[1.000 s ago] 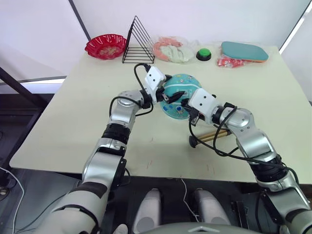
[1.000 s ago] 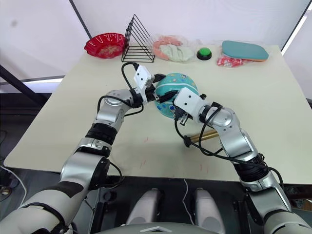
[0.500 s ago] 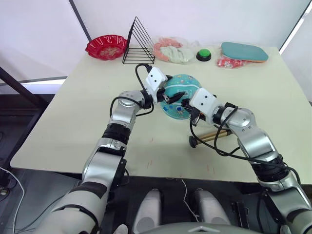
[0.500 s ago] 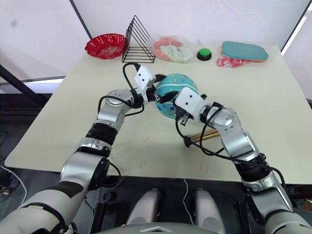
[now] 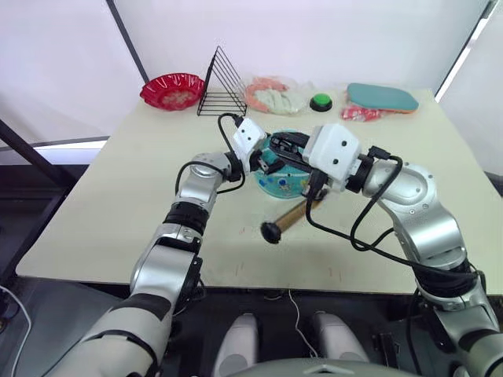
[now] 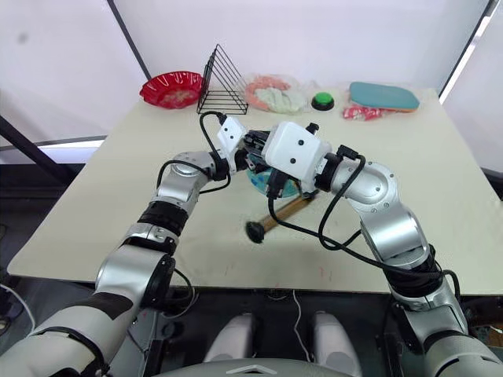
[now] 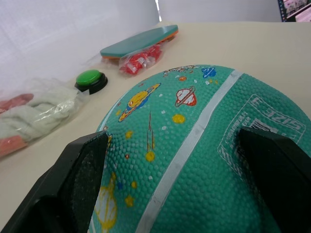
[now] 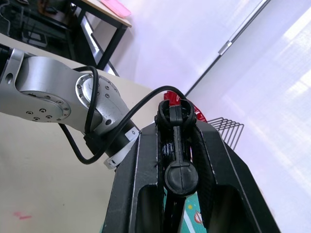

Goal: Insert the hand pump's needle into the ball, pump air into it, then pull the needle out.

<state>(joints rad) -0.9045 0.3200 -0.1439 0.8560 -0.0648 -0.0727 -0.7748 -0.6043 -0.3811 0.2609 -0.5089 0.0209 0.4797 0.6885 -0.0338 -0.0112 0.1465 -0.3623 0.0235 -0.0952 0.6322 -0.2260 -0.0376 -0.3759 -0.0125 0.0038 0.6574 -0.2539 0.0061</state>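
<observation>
While my left fingers (image 7: 87, 179) straddle the pebbled, grippy ball (image 7: 194, 160) mid-tabletop (image 5: 118, 196), my right fingers (image 8: 167, 160) pinch the stiff hose fitting (image 8: 181, 178) — the pump (image 5: 289, 217) dangles light.

Both arms are built of silver-grey metal shells with rounded joints and black bands between the segments. Each wrist carries a white box-shaped housing, and loose black cables loop from these housings back along the forearms. The left end effector (image 7: 189, 179) and the right end effector (image 8: 177, 160) each have two matte black fingers. Small screws ring the round joint caps
</observation>
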